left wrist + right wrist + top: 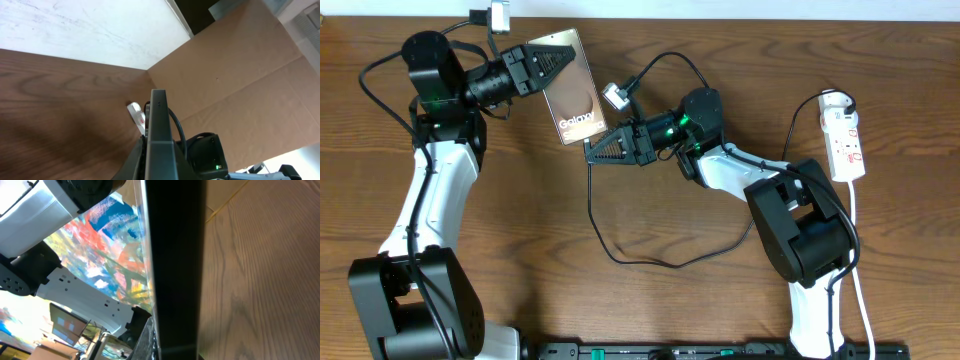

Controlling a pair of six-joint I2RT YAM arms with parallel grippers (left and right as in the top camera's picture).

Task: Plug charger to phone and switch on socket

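My left gripper [555, 60] pinches the phone [575, 100] at upper centre while my right gripper [595, 150], shut on the cable's plug, sits at the phone's lower edge with the charger [591, 200] trailing below, so an off-line push could lever the phone loose, the socket [845, 135] waiting far right

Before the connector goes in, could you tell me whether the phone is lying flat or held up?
Held up: the left gripper clamps the phone, seen edge-on above the table in the left wrist view.
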